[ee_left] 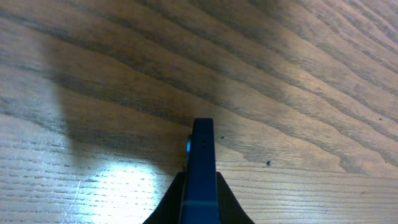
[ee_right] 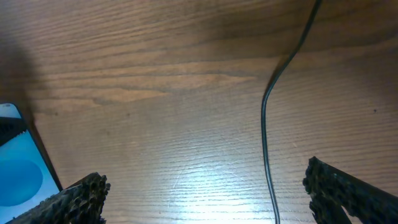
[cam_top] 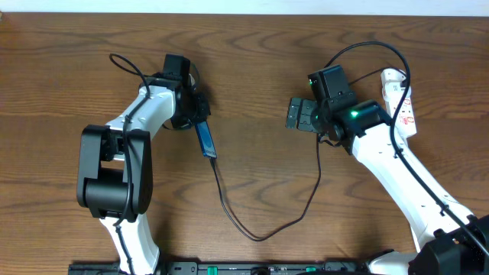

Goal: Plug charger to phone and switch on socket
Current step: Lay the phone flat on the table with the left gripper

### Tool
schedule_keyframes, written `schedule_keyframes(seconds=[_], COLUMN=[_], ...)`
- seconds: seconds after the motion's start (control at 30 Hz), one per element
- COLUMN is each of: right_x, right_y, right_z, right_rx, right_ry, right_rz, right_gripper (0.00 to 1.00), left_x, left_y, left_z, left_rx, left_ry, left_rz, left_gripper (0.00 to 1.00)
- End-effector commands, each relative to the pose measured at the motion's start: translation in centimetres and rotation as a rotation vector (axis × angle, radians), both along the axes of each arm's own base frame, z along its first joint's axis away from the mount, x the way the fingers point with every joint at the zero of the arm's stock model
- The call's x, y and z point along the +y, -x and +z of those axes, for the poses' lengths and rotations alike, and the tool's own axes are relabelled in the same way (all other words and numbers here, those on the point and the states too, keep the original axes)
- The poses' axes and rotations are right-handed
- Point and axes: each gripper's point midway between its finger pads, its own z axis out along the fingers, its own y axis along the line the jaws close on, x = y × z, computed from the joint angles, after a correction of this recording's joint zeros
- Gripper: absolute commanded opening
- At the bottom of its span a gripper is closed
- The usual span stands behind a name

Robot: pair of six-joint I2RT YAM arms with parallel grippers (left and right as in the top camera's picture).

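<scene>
Wood table (cam_top: 252, 69) under everything. At its far R side lies the socket (cam_top: 403, 103), partly behind the right arm (cam_top: 397, 168). L of centre, the phone (cam_top: 205, 140) is up on its long edge, pinched by the left gripper (ee_left: 202, 205) with jaws narrow and clamped on it. The right gripper (cam_top: 299, 114) hangs w/ jaws spread wide, holding nothing. The charger (cam_top: 260, 237) loops from the phone's near end and back up toward the right gripper, though I can't tell if the tip is seated.

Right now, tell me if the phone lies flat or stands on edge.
On edge, or nearly: the left gripper clamps the phone, which shows overhead only as a narrow blue strip.
</scene>
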Motion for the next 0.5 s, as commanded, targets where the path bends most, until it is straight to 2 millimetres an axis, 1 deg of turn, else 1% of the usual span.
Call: schedule_keyframes(seconds=[0.0,0.4,0.47], right_x=[0.02,0.05,0.05], right_y=[0.08,-0.01,-0.01], right_z=[0.18,0.23,0.23], right_rx=[-0.015,-0.019,-0.019], right_ry=[0.015,0.013,0.013], right_rz=[0.012,0.012,0.012], right_gripper=[0.99,0.99,0.99], left_x=[0.53,0.84,0.93], left_y=[0.64,0.89,1.12], left_z=[-1.18,-1.49,-1.79], left_rx=[0.016,0.022,0.026], left_ry=[-0.031,-0.048,-0.052], left_rz=[0.008,0.011,0.012], left_gripper=[0.08,0.08,0.08])
